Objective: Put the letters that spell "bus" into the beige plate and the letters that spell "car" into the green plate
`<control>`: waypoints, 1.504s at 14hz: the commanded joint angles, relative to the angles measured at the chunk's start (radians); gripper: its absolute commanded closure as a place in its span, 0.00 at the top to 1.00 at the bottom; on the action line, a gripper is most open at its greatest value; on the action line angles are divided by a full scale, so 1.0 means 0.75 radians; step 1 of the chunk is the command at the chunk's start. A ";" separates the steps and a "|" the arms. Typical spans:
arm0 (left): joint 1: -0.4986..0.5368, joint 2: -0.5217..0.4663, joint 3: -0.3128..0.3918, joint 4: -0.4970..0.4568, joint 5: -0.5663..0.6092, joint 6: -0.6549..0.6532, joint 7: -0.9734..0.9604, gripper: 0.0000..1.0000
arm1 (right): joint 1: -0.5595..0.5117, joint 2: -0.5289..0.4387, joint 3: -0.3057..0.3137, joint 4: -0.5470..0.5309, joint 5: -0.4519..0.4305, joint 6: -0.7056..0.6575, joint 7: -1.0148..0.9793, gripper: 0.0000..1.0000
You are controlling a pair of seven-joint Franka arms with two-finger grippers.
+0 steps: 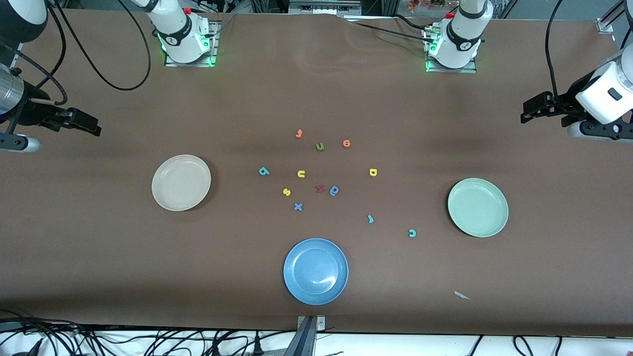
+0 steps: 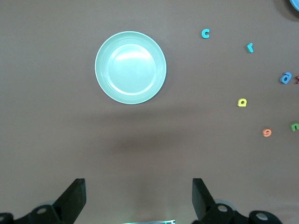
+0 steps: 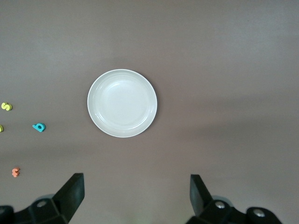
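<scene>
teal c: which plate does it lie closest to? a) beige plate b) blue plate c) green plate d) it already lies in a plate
c: in the front view the teal c lies on the bare table beside the green plate, toward the left arm's end, while the blue plate and the beige plate lie farther from it and hold nothing.

Beige plate (image 1: 181,182), green plate (image 1: 477,207) (pale mint), brown table (image 1: 99,257)
</scene>
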 commanded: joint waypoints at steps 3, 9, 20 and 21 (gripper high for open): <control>0.005 0.013 -0.001 0.040 0.000 -0.029 0.032 1.00 | -0.009 -0.014 0.001 -0.017 0.026 0.009 -0.021 1.00; 0.007 0.013 -0.001 0.038 0.000 -0.031 0.032 1.00 | -0.011 -0.012 -0.001 -0.015 0.026 0.007 -0.021 1.00; 0.009 0.013 -0.001 0.038 0.000 -0.031 0.034 1.00 | 0.001 0.013 0.003 0.012 0.022 0.003 -0.016 1.00; 0.009 0.013 -0.001 0.038 0.000 -0.031 0.034 1.00 | 0.001 0.015 0.003 0.018 0.022 0.003 -0.023 1.00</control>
